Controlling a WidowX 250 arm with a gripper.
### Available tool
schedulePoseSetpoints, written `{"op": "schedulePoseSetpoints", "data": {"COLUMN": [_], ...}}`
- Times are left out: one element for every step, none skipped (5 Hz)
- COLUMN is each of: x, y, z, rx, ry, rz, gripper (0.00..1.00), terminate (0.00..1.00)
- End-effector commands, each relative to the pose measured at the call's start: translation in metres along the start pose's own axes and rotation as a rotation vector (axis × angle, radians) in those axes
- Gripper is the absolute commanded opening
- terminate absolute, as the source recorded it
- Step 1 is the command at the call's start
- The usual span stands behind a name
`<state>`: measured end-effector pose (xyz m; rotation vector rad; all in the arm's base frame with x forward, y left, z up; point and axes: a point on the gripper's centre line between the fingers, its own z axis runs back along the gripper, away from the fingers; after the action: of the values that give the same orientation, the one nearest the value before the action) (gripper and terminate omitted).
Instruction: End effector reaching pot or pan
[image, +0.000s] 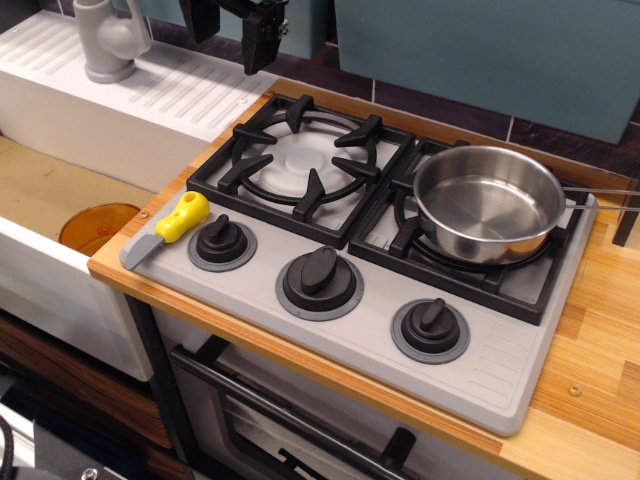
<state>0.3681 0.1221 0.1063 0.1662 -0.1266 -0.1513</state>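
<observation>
Two black burner grates (300, 165) sit side by side on the grey toy stove top (500, 370), and the shiny round steel pot (490, 205) stands on the right one. Its thin long metal handle (600, 190) sticks out to the right, past the edge of the stove. The pot looks bare inside, with light shining on its bottom. The black robot gripper (240, 30) hangs high at the top of the picture, over the far left side of the stove, well apart from the pot. One dark finger (260, 45) points down above the back of the left grate, and another dark part shows to its left. The top edge of the picture cuts the gripper off, but I can tell that its jaws are spread wide. Nothing shows between them. Three round black knobs (320, 280) sit in a row at the front of the stove. A little toy knife with a yellow handle and a grey blade (170, 228) lies at the front left corner, just beside the first knob. To the left is a white sink (60, 200) with a grey tap (105, 40) behind it, and an orange bowl (95, 225) rests down inside the sink. The stove sits in a light wooden counter (590, 400).
</observation>
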Motion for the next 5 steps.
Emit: {"op": "schedulePoseSetpoints", "data": {"x": [0.0,0.01,0.019,0.024,0.031], "y": [0.0,-0.027,-0.052,-0.066,-0.085], "z": [0.0,0.002,-0.003,0.0,0.004], "rx": [0.0,-0.01,-0.022,-0.032,-0.038], "ry": [0.0,0.0,-0.009,-0.004,0.017], "rz": [0.0,0.044,0.079,0.094,0.127], "gripper": [1.0,1.0,1.0,1.0,1.0], "terminate": [0.0,0.0,0.0,0.0,0.0]}}
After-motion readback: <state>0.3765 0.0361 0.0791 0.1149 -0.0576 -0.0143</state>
